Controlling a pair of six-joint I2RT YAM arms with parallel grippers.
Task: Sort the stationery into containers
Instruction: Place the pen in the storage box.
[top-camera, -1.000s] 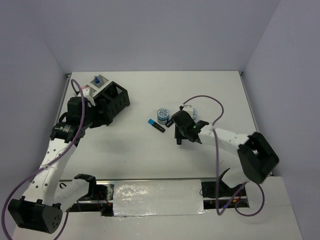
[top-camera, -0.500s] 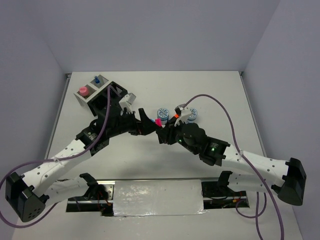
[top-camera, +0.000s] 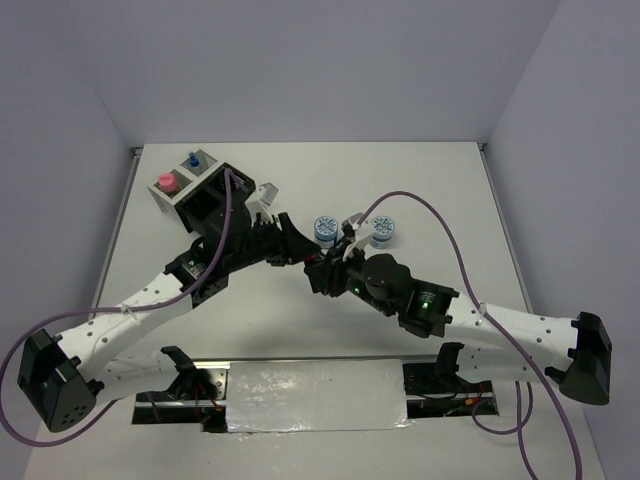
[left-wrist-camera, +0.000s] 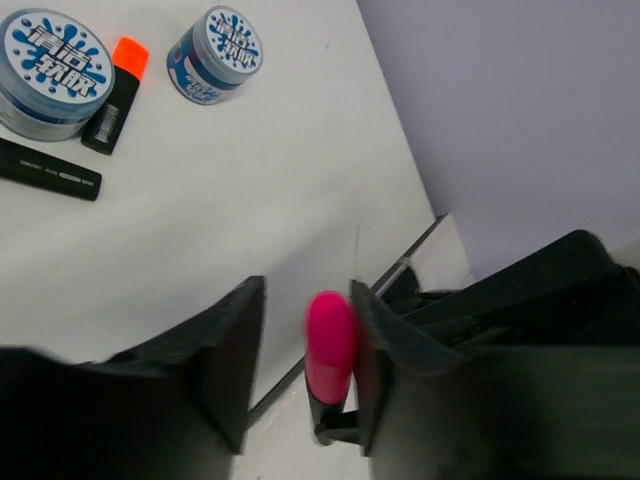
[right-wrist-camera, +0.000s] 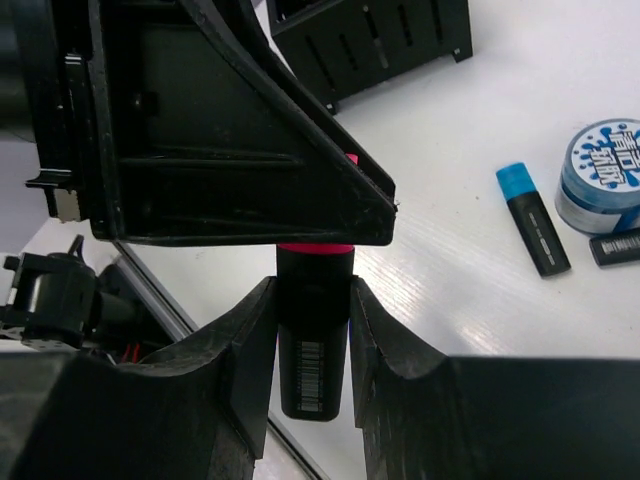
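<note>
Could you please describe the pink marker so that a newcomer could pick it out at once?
Look above the middle of the table. There the right gripper clamps the black barrel of the pink marker, its cap between the fingers of the left gripper. The blue marker and orange marker lie on the table; only this one is held.

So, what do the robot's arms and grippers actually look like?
The left arm and right arm have white links with bulky black joints and black base blocks. A purple cable loops loosely along each. Small green lights glow near the right arm's wrist. The left gripper and right gripper are black, with wedge-shaped fingers.
</note>
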